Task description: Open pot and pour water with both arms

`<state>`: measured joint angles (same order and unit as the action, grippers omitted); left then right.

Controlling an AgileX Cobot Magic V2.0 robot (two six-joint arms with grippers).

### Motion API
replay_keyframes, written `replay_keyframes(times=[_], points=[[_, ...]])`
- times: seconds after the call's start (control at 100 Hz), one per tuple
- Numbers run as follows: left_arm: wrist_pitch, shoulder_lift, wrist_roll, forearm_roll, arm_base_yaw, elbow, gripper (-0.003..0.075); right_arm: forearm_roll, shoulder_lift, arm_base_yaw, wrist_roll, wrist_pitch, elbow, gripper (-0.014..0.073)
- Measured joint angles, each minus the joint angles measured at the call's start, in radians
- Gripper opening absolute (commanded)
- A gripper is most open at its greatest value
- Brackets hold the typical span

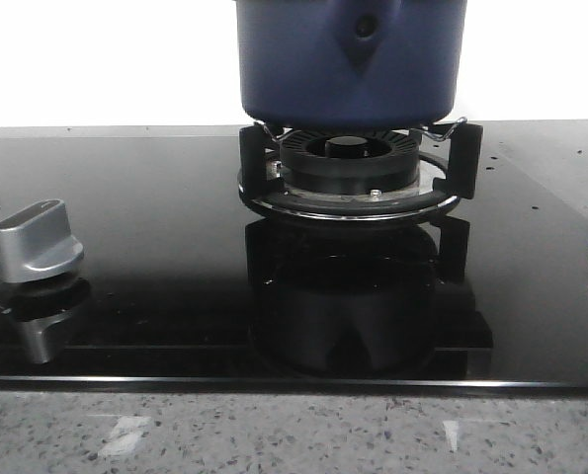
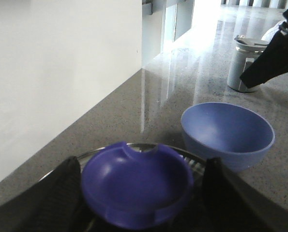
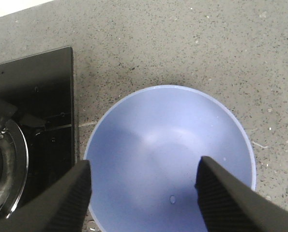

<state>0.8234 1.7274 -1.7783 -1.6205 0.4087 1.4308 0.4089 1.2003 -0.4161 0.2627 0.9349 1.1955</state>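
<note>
The dark blue pot (image 1: 351,59) stands on the burner (image 1: 348,163) at the top middle of the front view, its upper part cut off by the frame. In the left wrist view my left gripper (image 2: 139,186) is open, its dark fingers (image 2: 61,193) on either side of the pot lid's blue knob (image 2: 136,183), close to it. A bit of the lid's metal rim (image 2: 93,153) shows behind the knob. My right gripper (image 3: 144,188) hangs open above a light blue bowl (image 3: 170,154), nothing between its fingers. Neither gripper appears in the front view.
The bowl (image 2: 226,128) sits on the speckled counter beside the black glass cooktop (image 3: 32,87). A silver stove knob (image 1: 39,242) stands at the cooktop's left. A metal cup (image 2: 243,63) is farther back, near the right arm (image 2: 274,58). A white wall runs along the counter.
</note>
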Motion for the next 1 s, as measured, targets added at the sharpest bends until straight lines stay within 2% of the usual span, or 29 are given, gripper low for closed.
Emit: replay_keyframes(times=[0.41,0.58,1.0], points=[[0.000,-0.110,0.000,-0.040,-0.002,0.000,0.0469,0.000,0.000,0.000,0.000,-0.001,0.000,0.0423],[0.004,-0.181,0.000,-0.067,-0.035,0.039,0.0468,0.000,0.000,0.000,0.000,-0.001,0.000,0.0423],[0.021,-0.219,0.000,-0.079,-0.062,0.070,0.0398,0.000,0.000,0.000,0.000,-0.001,0.000,0.0423]])
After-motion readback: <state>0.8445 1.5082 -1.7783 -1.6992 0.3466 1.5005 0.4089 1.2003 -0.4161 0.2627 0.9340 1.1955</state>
